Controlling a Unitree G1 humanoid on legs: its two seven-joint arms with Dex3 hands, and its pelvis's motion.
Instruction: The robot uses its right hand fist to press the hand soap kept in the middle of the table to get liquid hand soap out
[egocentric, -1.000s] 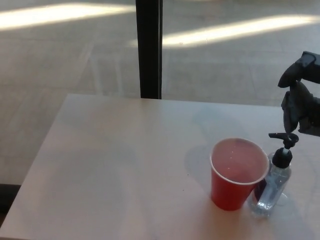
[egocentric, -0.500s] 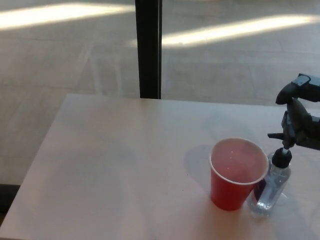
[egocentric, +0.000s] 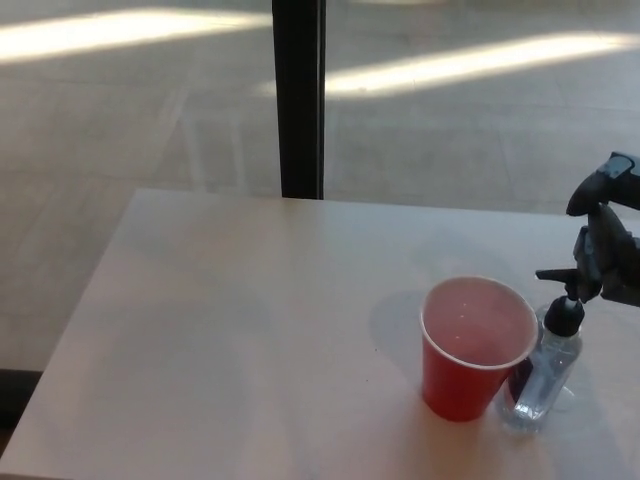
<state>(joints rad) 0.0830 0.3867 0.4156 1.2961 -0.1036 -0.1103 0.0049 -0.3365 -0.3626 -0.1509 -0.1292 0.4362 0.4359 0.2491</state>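
Table (egocentric: 220, 330): 1 red cup (egocentric: 477, 345), 1 soap bottle (egocentric: 545, 375), right hand (egocentric: 610, 245) above.

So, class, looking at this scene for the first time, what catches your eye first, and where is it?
The red cup stands out first, upright on the pale table toward its right side. Right beside it stands a clear soap bottle with a black pump. The robot's black right hand comes in from the right edge, just above the pump.

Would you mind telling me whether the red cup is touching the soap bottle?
Cannot tell: in the head view the red cup overlaps the soap bottle, hiding any gap.
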